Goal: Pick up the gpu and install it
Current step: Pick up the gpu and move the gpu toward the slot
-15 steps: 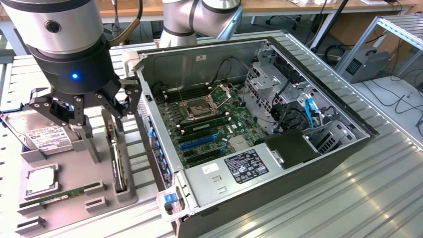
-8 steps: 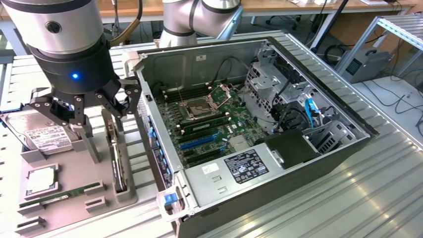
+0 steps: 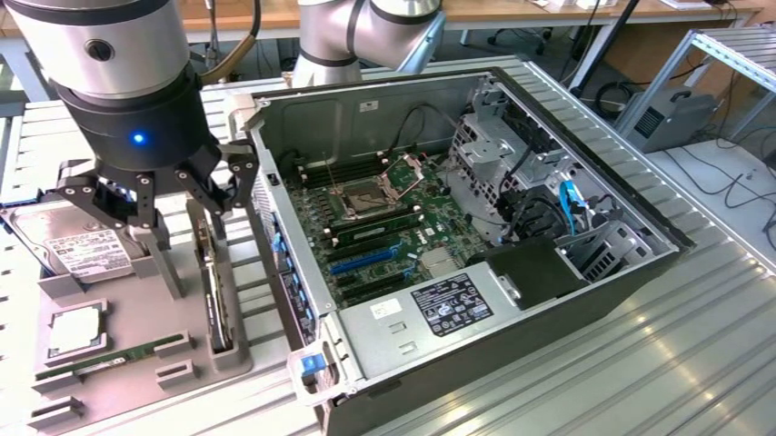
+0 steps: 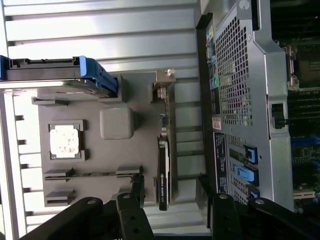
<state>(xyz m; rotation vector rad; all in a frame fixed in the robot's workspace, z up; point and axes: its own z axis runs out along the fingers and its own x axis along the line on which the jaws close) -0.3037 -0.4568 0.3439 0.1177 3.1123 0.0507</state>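
My black end effector [image 3: 152,213], fingers apart, hovers over the thin black-shrouded gpu [image 4: 163,170] standing edgewise in a grey holder [image 3: 122,318].

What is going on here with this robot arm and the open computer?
The robot arm's tool is open and hangs over the gpu, which stands on edge in a gray parts holder beside the open computer case. The card is not gripped and not yet installed.

It was a robotics lab: an aluminium-slat workbench [image 3: 679,363], an opened computer case [image 3: 327,118], wooden desks [image 3: 510,11] and trailing cables [image 3: 728,177] behind
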